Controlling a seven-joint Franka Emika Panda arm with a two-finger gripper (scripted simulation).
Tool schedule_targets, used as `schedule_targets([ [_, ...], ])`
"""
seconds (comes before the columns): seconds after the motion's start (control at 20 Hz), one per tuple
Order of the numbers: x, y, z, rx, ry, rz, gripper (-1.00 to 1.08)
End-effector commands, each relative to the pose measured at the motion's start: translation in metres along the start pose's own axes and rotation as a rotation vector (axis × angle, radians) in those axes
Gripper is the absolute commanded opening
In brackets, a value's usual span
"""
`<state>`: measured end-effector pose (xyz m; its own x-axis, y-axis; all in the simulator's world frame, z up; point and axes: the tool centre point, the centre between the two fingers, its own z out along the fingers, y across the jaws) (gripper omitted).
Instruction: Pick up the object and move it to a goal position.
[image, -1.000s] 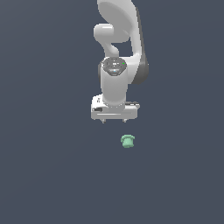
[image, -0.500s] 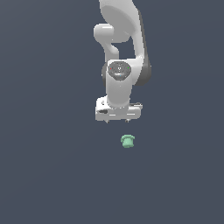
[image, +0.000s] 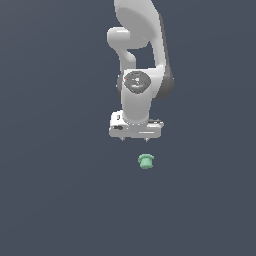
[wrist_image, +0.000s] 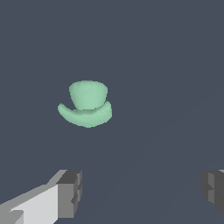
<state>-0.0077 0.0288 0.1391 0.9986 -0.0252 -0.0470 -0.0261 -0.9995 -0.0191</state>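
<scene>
Arm (image: 137, 95) lower, nearer object (image: 146, 161)

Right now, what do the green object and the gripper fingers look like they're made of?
Green object: looks like matte plastic or rubber, with a flat mint colour, soft shading and no glints. This is a simulator render, so the material is uncertain.
Fingers: grey, blocky pads with a matte look, possibly rubber or plastic. They sit on a smooth white gripper body with a faint sheen, like painted plastic or metal.
</scene>
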Motion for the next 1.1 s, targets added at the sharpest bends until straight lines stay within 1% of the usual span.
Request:
schedule_targets([
  [0.0, 0.001, -0.001, 0.001, 0.001, 0.0, 0.035, 1.0],
  [0.35, 0.006, -0.006, 0.006, 0.002, 0.002, 0.176, 1.0],
  [1.05, 0.019, -0.018, 0.017, 0.005, 0.009, 0.541, 1.0],
])
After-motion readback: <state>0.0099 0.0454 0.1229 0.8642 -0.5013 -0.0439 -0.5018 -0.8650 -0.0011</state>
